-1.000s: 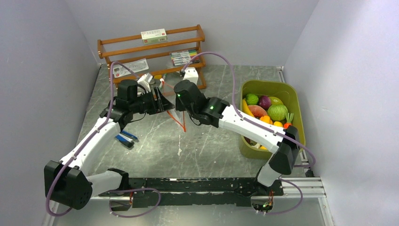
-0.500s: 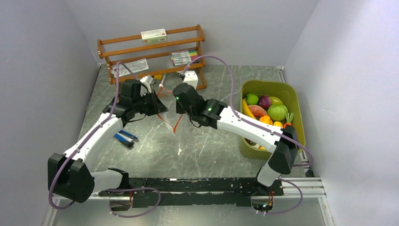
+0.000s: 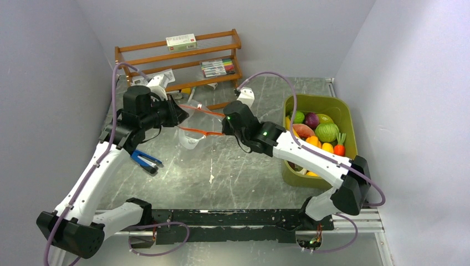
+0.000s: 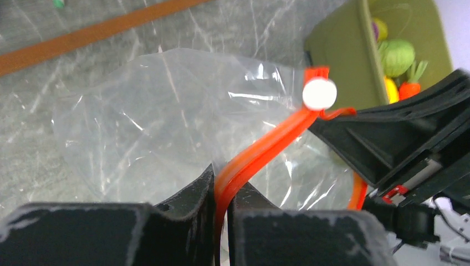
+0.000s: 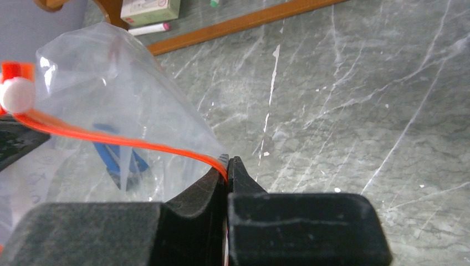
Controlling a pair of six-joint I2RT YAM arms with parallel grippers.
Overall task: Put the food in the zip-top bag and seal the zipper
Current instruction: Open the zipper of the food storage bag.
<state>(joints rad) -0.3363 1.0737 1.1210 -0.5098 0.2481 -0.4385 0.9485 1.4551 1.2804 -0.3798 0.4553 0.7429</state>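
- While the olive-green plastic bin (image 3: 348,119) holds the glossy plastic toy fruits and vegetables (image 3: 327,132), the clear crinkly zip-top bag (image 3: 191,139) hangs between both arms.
- Left gripper (image 4: 221,185) pinches its thin red-orange zipper strip (image 4: 260,152); right gripper (image 5: 227,166) clamps the other end.

Soft, even light from above lies on my table (image 3: 233,166), with only faint shadows. Up close my left claw (image 4: 221,187) and right claw (image 5: 227,168) look blurred; white glare streaks the zip-top bag (image 4: 138,111)
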